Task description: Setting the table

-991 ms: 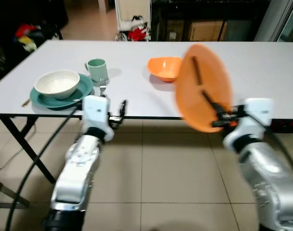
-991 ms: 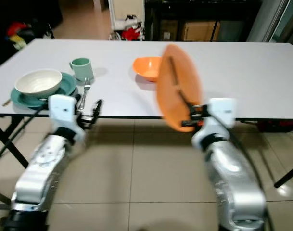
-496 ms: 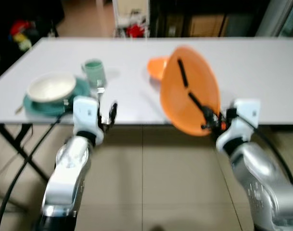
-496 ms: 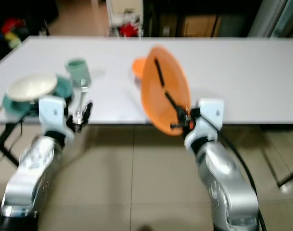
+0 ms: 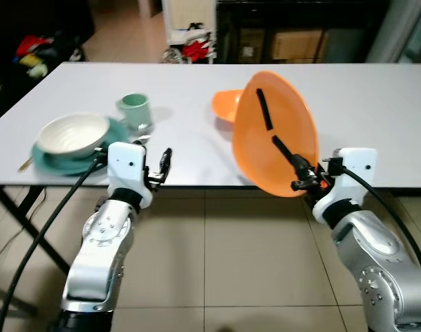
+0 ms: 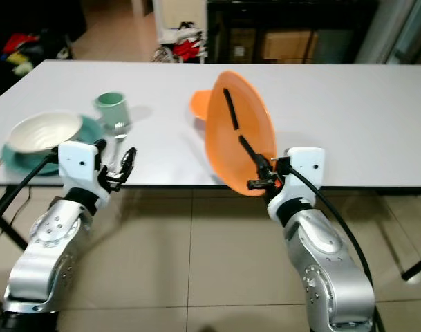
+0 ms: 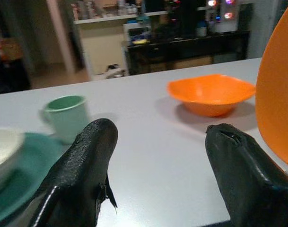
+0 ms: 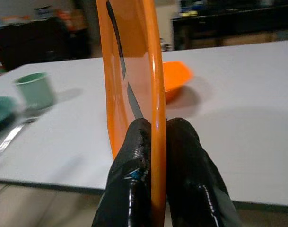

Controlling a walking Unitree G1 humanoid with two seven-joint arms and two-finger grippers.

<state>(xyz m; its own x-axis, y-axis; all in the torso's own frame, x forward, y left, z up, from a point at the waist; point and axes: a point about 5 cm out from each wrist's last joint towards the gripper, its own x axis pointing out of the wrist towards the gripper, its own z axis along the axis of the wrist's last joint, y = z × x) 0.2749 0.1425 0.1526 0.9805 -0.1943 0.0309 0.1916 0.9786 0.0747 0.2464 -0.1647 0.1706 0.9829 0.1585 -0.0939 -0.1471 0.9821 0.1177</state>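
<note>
Right claw [image 5: 298, 174] clamped on orange plate [image 5: 274, 135], upright on edge; left claw [image 5: 163, 164] open.

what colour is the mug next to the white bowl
Pale green mug, clearest in the left wrist view.

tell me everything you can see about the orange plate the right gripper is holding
The orange plate is round and smooth, plastic by its look, with a shallow dished face. It stands almost on edge, tilted, held up over the near edge of the white table without touching it. The right gripper is shut on its lower rim, one black finger on each face. Two dark stripes show on the plate's face. An orange bowl sits on the table behind it.
</note>
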